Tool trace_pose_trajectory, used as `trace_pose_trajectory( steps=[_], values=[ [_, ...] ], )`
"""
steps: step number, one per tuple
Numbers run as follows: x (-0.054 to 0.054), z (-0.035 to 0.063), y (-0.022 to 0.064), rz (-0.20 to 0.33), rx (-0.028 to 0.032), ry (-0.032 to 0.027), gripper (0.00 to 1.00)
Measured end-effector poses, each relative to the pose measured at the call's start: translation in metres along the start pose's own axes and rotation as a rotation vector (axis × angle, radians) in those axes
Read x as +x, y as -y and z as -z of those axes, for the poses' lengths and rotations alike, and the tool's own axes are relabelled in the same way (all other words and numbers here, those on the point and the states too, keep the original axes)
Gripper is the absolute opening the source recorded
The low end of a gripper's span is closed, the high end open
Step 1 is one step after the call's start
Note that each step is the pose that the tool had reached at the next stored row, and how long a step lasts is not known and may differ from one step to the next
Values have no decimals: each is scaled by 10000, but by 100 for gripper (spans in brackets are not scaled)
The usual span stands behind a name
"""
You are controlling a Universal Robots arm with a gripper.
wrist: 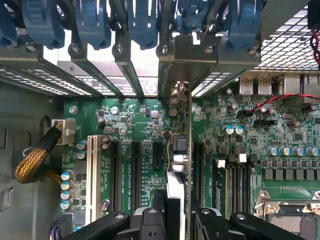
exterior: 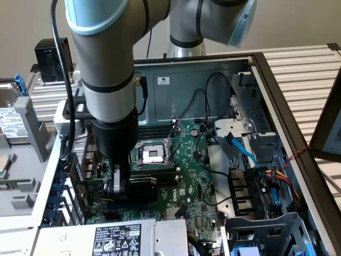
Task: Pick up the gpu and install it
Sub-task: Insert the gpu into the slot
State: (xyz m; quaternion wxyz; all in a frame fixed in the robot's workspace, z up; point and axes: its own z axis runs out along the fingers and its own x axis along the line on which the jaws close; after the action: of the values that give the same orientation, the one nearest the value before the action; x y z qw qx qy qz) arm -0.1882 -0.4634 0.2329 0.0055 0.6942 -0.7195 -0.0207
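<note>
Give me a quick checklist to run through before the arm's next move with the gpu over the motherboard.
1. Gripper shut on the gpu: ok, card sits edge-on between the fingers.
2. Card held upright over the motherboard: ok.
3. Card's end bracket lined up with a rear opening: ok, it sits among the blue retention clips.
4. Card edge fully seated in its slot: cannot tell, the card hides it.
5. Red wire away from the card: ok.
6. Braided cable away from the card: ok.
</note>
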Motion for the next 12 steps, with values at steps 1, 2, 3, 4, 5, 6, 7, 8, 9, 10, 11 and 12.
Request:
trace_pose_trajectory(
  steps=[1,2,3,4,5,6,7,8,9,10,11,12],
  values=[
    [0,-1,0,1,0,0,28],
    [0,-1,0,1,0,0,28],
    [0,-2,0,0,0,0,28],
    [0,-2,0,0,0,0,28],
    [0,-3,0,1,0,1,28],
    [0,-3,0,1,0,0,28],
    [0,-3,0,1,0,1,28],
    [0,-3,0,0,0,0,28],
    [0,-3,0,0,0,1,28],
    [0,-3,0,1,0,1,28],
    [0,-3,0,0,0,1,28],
    [-2,-6,-6,-9,-7,13,29]
  ],
)
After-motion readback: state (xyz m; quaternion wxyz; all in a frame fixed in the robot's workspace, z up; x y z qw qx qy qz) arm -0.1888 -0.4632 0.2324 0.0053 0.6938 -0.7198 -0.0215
